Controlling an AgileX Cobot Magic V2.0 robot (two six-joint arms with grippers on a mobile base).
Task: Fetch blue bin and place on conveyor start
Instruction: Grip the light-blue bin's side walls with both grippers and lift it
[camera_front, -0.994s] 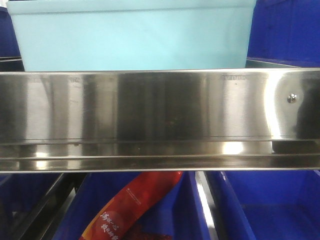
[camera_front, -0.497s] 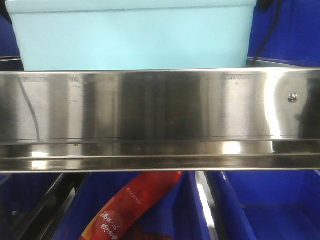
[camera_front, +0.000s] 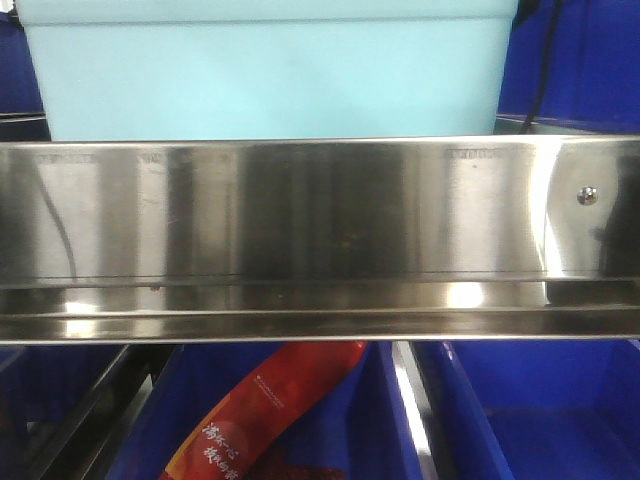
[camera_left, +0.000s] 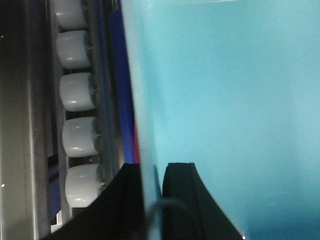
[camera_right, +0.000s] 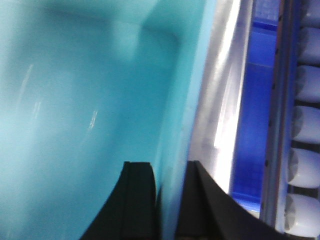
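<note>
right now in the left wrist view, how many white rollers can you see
5 white rollers, in one column left of the blue bin: the top one cut by the frame edge, the lowest beside the left tool. More may lie out of view.

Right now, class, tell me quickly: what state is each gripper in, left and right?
Left gripper: closed on a wall of the blue bin.
Right gripper: closed on a wall of the blue bin too.
</note>
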